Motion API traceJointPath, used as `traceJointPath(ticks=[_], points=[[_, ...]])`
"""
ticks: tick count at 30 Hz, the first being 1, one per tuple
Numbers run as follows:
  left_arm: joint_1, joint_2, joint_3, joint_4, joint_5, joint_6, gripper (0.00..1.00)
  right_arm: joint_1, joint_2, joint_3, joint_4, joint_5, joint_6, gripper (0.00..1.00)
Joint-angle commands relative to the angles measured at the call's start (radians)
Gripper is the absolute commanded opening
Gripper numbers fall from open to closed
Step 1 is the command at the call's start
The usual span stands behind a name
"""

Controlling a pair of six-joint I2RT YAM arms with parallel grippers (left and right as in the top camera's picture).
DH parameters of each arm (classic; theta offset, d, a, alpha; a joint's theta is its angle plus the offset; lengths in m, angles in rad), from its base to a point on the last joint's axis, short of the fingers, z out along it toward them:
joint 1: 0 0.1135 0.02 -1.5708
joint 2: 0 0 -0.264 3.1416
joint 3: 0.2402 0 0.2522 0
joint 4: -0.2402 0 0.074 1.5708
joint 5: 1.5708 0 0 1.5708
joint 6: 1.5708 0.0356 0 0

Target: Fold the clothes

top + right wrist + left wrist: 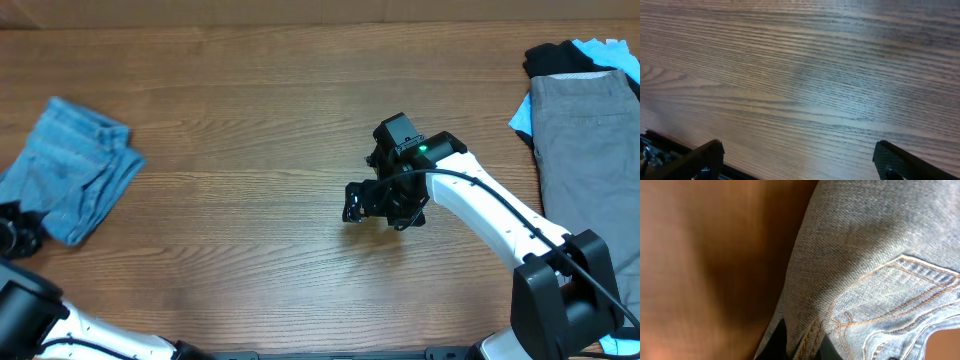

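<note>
The light-blue denim jeans lie in a folded bundle at the table's far left edge. In the left wrist view the jeans fill the right part of the frame, with a pocket's orange curved stitching showing. My left gripper is at the bundle's near-left corner. Its dark jaws are shut on a stitched seam of the jeans. My right gripper hovers over the bare middle of the table, far from the jeans. Its fingers are wide open and empty above the wood.
A pile of other clothes lies at the right edge: grey trousers, a black garment and a light-blue one. The wooden table spreads between the two piles.
</note>
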Motion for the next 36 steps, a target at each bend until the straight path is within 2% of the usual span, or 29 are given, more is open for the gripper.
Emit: traceJointPath(ticks=[1,5,9,12,15,17,21,23,29,36], points=[[0.014,0.018,-0.003,-0.029,0.017,-0.034,0.04,0.006,-0.004,-0.004,0.015,-0.002,-0.007,1.00],[-0.028,0.018,-0.004,-0.089,0.129,-0.036,0.04,0.006,-0.004,-0.004,0.016,-0.002,-0.006,1.00],[-0.107,0.018,-0.004,-0.179,0.153,-0.050,0.04,0.006,-0.005,-0.004,0.010,-0.002,-0.007,1.00],[-0.182,0.018,-0.004,-0.180,0.119,-0.067,0.04,0.006,-0.004,-0.004,0.000,-0.002,-0.007,1.00],[-0.275,0.018,-0.004,-0.169,0.013,-0.194,0.04,0.006,-0.004,-0.004,-0.012,-0.002,-0.007,1.00],[-0.325,0.018,-0.004,-0.153,0.009,-0.230,0.04,0.006,-0.005,-0.004,-0.012,-0.002,-0.007,1.00],[-0.410,0.018,-0.004,-0.109,0.040,-0.240,0.04,0.006,-0.004,-0.004,-0.014,-0.002,-0.006,1.00],[-0.436,0.018,-0.004,-0.077,0.010,-0.241,0.04,0.006,-0.004,-0.004,-0.024,-0.002,-0.007,1.00],[-0.362,0.018,-0.004,-0.033,-0.026,-0.438,0.04,0.006,-0.004,-0.004,-0.042,-0.002,-0.008,1.00],[-0.210,0.018,-0.004,0.014,-0.066,-0.451,0.04,0.006,-0.004,-0.004,-0.042,-0.002,-0.007,1.00]])
